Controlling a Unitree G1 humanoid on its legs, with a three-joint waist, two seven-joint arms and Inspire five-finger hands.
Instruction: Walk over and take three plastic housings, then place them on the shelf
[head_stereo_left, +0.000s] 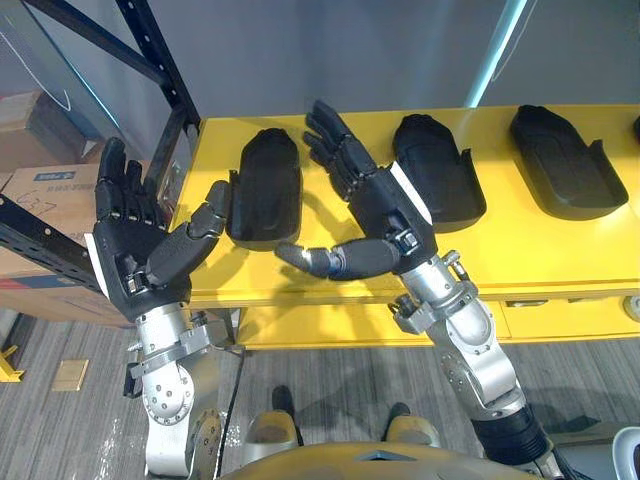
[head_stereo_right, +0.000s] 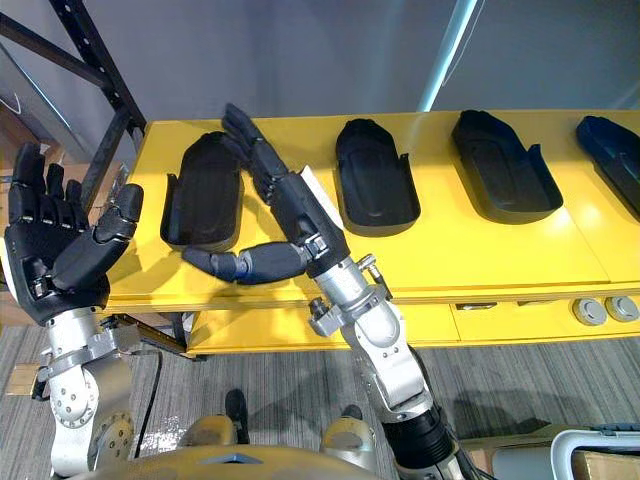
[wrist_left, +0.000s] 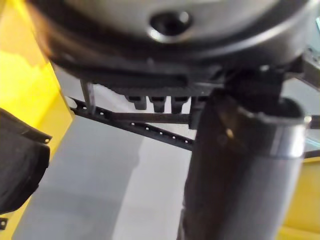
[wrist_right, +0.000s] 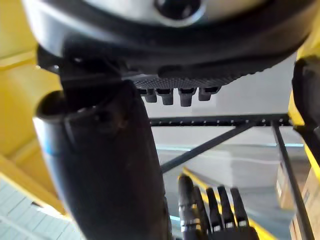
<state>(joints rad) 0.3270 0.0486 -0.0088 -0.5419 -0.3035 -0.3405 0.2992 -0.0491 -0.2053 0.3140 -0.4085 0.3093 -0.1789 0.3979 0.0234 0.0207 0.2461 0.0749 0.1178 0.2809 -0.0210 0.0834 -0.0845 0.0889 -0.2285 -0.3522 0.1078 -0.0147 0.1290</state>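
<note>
Four black plastic housings lie in a row on the yellow surface (head_stereo_left: 500, 250): the leftmost housing (head_stereo_left: 265, 185), the second housing, the third housing and the fourth housing, each apart from the next. The right hand (head_stereo_left: 385, 210) hovers between the first two with fingers straight and thumb spread wide to the left, holding nothing. The left hand (head_stereo_left: 135, 250) is held palm inward at the surface's left end beside a black rack (head_stereo_left: 150, 60), fingers wide and empty.

surface: yellow bench (head_stereo_right: 470, 255) | load: 4 black plastic housings (head_stereo_right: 372, 185) lying in a row
</note>
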